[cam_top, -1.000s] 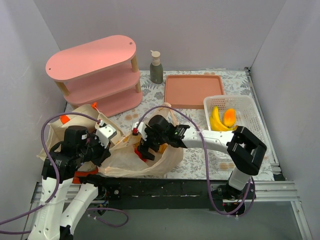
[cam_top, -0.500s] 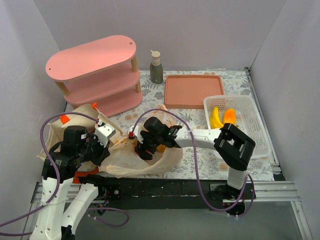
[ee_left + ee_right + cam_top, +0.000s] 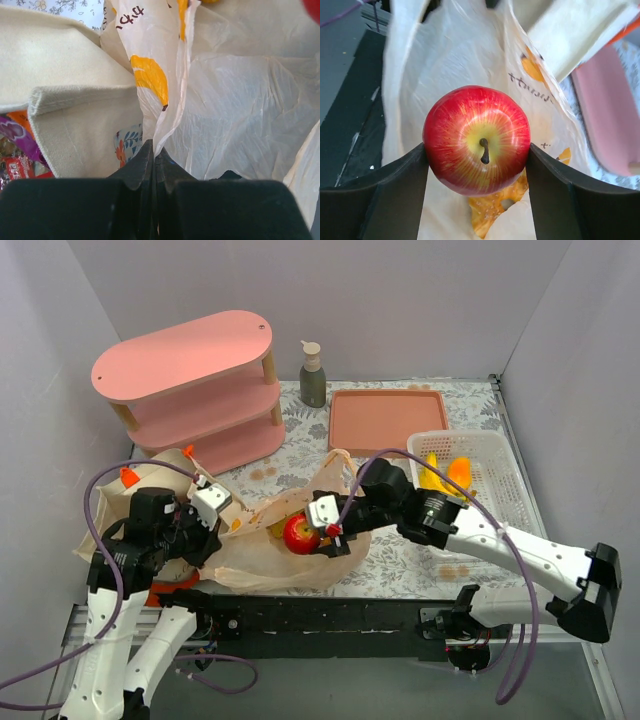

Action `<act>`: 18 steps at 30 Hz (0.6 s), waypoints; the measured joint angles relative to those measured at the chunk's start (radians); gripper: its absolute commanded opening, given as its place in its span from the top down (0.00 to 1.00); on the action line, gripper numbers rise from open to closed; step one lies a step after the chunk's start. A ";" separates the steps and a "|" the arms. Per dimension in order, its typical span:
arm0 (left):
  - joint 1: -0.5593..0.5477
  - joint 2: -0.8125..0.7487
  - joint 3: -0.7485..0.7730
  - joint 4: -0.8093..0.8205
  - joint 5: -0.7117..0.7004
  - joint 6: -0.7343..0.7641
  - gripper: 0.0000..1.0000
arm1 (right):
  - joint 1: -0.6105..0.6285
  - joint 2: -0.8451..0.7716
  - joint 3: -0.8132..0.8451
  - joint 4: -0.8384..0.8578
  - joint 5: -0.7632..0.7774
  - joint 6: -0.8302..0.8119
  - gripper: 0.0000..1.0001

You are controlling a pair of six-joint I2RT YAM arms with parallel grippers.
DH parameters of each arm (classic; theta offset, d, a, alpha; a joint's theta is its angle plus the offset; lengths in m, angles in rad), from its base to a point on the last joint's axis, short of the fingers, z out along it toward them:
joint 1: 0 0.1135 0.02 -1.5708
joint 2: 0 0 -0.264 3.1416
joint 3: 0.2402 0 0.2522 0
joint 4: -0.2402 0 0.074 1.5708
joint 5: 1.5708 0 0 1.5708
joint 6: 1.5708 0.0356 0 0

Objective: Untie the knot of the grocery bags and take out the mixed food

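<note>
The tan plastic bag (image 3: 300, 565) lies open at the front centre. My right gripper (image 3: 305, 534) is shut on a red apple (image 3: 298, 534) and holds it just above the bag's mouth; the right wrist view shows the apple (image 3: 476, 139) between my fingers, with a golden pastry (image 3: 495, 206) below it inside the bag (image 3: 425, 85). My left gripper (image 3: 212, 523) is shut on the plastic bag's edge (image 3: 160, 95). The cream canvas tote (image 3: 150, 480) lies at the left, under my left arm; purple and red snack packets (image 3: 17, 150) show in it. Bananas (image 3: 432, 475) and an orange fruit (image 3: 460, 473) lie in the white basket (image 3: 505, 495).
A pink three-tier shelf (image 3: 190, 390) stands at the back left. A grey pump bottle (image 3: 313, 375) stands beside it. A pink tray (image 3: 385, 420) lies at the back centre. Grey walls close in the table on three sides.
My right gripper has pulled back out of the bag and to the right, now holding the red apple above the bag's mouth. My left gripper still holds the bag's edge.
</note>
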 measured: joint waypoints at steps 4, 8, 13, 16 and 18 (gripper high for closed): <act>0.000 0.066 0.008 0.028 0.023 -0.002 1.00 | 0.000 -0.099 -0.006 -0.042 -0.037 -0.051 0.95; 0.000 0.200 0.075 0.058 0.061 -0.003 1.00 | -0.056 -0.136 0.025 -0.045 0.011 -0.043 0.99; 0.000 0.298 0.126 0.158 0.096 -0.012 1.00 | -0.362 -0.179 0.079 -0.033 0.138 0.008 0.99; 0.000 0.322 0.127 0.189 0.118 -0.019 1.00 | -0.641 -0.210 0.079 -0.045 0.195 0.064 0.99; 0.000 0.333 0.127 0.207 0.129 -0.024 1.00 | -0.837 -0.221 0.070 -0.059 0.220 0.100 0.99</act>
